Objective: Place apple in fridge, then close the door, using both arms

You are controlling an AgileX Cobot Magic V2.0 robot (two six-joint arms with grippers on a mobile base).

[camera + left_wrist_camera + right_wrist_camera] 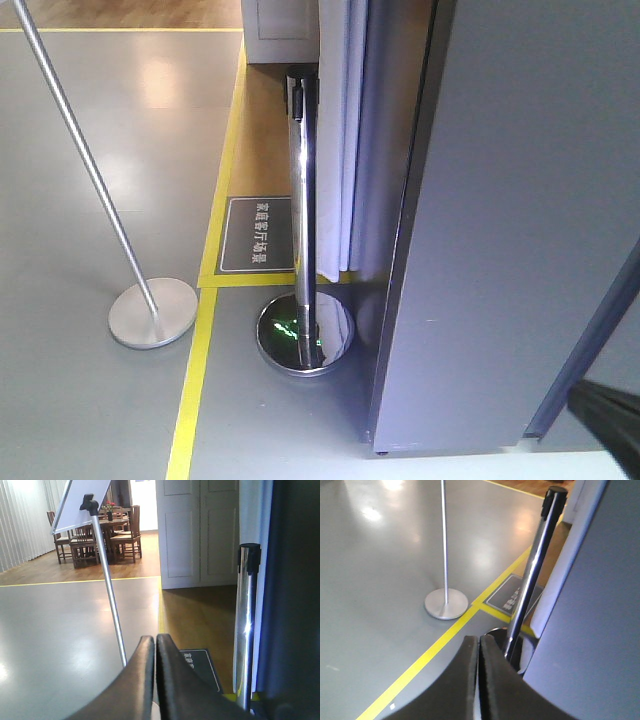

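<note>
Apple nowhere in view in any of the 3 pictures; whereabouts not to be told from here. Both claws pressed together and pinching nothing: left gripper (155, 645) shut tip to tip, pointing toward 12 o'clock across bare grey floor; right gripper (479, 645) likewise shut, aimed at the yellow floor line (440, 642).

Dark grey slab at 3 o'clock in the front view, probably the fridge (500, 230) seen from outside; door in view and shut, inside not shown. Judged step: either nothing begun yet or all finished, with the frames giving no way to choose. If begun from here, next move calls for finding the apple first, then spreading 1 claw before any approach.

Room for moving: chrome barrier post (303, 200) standing just beside the grey slab's edge at 9 o'clock of it, round base (305, 335) close to the slab's foot; a tight gap, risky for an elbow swing. Tilted sign stand (90, 170) further off toward 9 o'clock, disc foot (152, 313) on open floor. Floor placard (258, 235) flat at 11 o'clock of the post. Widest free space toward 9 and 10 o'clock
</note>
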